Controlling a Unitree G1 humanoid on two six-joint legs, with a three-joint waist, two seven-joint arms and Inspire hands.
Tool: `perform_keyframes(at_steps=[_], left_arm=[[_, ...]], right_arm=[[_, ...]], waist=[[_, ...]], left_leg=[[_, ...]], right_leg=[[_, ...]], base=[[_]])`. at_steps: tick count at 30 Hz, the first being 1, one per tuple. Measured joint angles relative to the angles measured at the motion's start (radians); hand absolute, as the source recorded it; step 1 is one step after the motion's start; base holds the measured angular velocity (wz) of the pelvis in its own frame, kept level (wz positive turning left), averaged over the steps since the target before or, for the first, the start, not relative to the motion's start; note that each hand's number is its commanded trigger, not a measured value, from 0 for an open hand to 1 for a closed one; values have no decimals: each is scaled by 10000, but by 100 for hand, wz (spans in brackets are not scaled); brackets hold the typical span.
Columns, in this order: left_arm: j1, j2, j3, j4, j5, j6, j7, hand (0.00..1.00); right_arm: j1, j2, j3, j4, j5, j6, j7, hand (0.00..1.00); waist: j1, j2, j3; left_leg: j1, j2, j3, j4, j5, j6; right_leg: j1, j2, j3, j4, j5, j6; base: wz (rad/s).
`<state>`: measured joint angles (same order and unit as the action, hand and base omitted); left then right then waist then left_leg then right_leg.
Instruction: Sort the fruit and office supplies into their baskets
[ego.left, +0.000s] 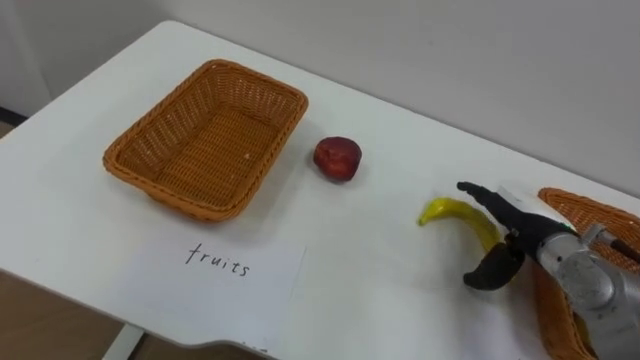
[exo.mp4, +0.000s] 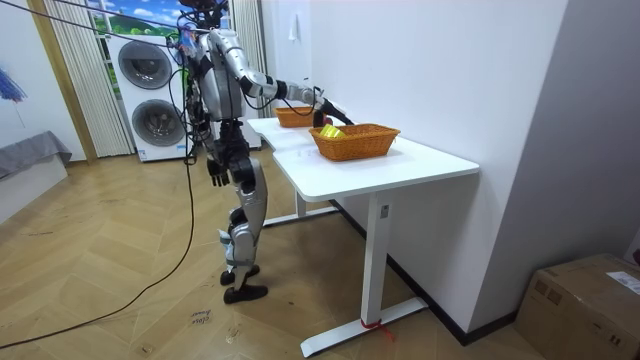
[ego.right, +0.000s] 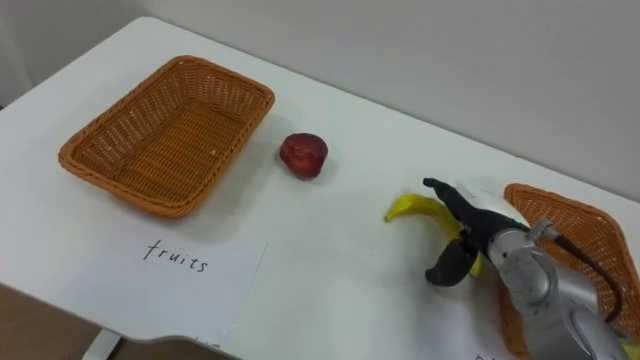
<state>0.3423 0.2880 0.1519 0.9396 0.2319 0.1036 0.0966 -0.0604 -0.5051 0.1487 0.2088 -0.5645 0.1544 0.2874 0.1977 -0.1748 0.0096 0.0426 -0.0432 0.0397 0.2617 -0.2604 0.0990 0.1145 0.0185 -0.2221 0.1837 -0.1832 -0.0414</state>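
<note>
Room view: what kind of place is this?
Probably a home-style room set up for testing, with a laundry corner. It has two stacked washing machines, a wood floor and a white desk against the wall.

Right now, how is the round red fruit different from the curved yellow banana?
The round red fruit sits alone beside the empty wicker basket; the curved yellow banana is partly covered by the right hand. The fruit is compact, the banana long. Both lie on the white table, outside any basket.

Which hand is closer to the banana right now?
Right. The right hand is at the banana, fingers open about it; the left hand hangs by the robot's hip, away from the table.
</note>
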Motion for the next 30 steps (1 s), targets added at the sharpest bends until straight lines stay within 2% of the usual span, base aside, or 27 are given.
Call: perform_keyframes(at_steps=[9,16,18,24,30], left_arm=[[-82,15,4,0,154,212,-8,0],[-235,15,-4,1,162,209,0,0],[-237,15,-10,9,157,207,2,0],[-290,15,-14,79,159,176,3,0],[-423,15,-14,250,156,142,2,0]], right_arm=[[-295,5,317,535,-1002,217,111,0],[-485,4,364,544,-1490,214,226,0],[-591,4,395,589,-1531,213,328,0],[-830,4,638,631,-1546,196,437,0],[-1032,3,679,944,-1513,134,530,0]], waist=[[35,-1,2],[86,-7,5],[88,-12,12],[77,-24,25],[308,-35,37]], left_leg=[[-76,-22,-130,79,0,0],[-225,-24,-138,128,0,-1],[-227,-24,-147,129,0,-1],[-241,-26,-167,122,0,0],[-298,-30,-187,149,0,0]], right_leg=[[-12,-7,-72,2,0,0],[-141,-8,-78,5,0,0],[-135,-19,-247,5,0,0],[-141,-23,-300,6,0,0],[-165,-28,-322,5,0,0]], base=[[4],[0],[0],[0],[1]])
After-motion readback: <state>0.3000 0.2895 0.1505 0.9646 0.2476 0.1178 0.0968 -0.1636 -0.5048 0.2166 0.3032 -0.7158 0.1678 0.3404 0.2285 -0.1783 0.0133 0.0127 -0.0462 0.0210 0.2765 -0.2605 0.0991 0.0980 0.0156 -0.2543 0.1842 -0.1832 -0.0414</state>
